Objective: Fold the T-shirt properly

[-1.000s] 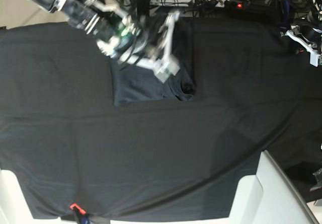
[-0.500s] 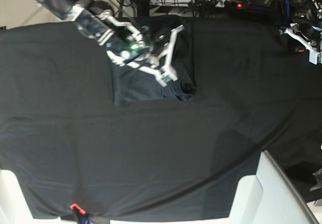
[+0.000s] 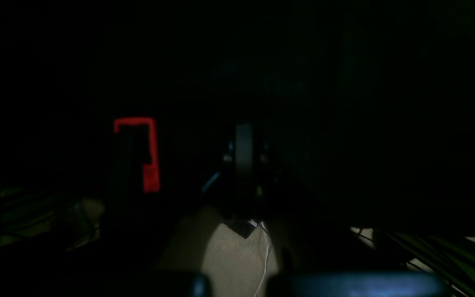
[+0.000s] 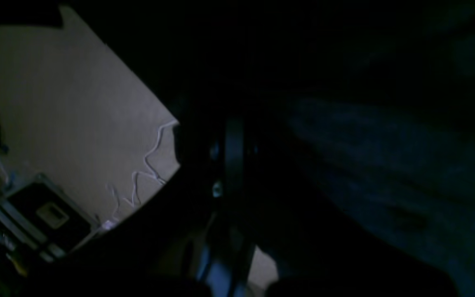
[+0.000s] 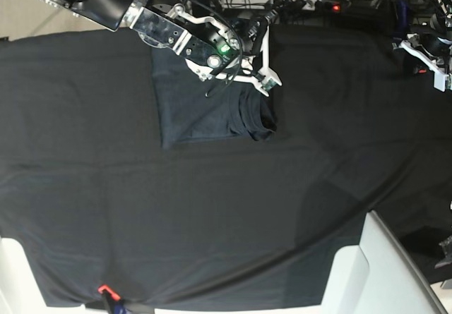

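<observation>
- T-shirt (image 5: 205, 109) lay folded into a compact dark slate-grey rectangle on the black table covering (image 5: 212, 215), toward the far edge of that covering and somewhat to the base view's left of its middle.
- Its bunched, rounded corner sat at the shirt's near right end in the base view; the rest of the shirt looked flat, with a straight near edge.
- The right gripper (image 5: 267, 82) hung over the T-shirt's far right corner, its white fingers (image 5: 271, 82) pressed together with nothing visibly between them; whether the tips touched the fabric could not be told.
- The right arm reached in from beyond the shirt's far left side, a green light on its wrist showing above the shirt's far edge.
- The left gripper (image 5: 431, 63) stood well apart from the T-shirt, over the covering's far right part, closed and empty.
- Both wrist views were nearly black: the right one showed dim bluish T-shirt fabric (image 4: 386, 165) beside a strip of pale floor (image 4: 76, 115), the left one only a red mark (image 3: 149, 156) and pale floor.
</observation>
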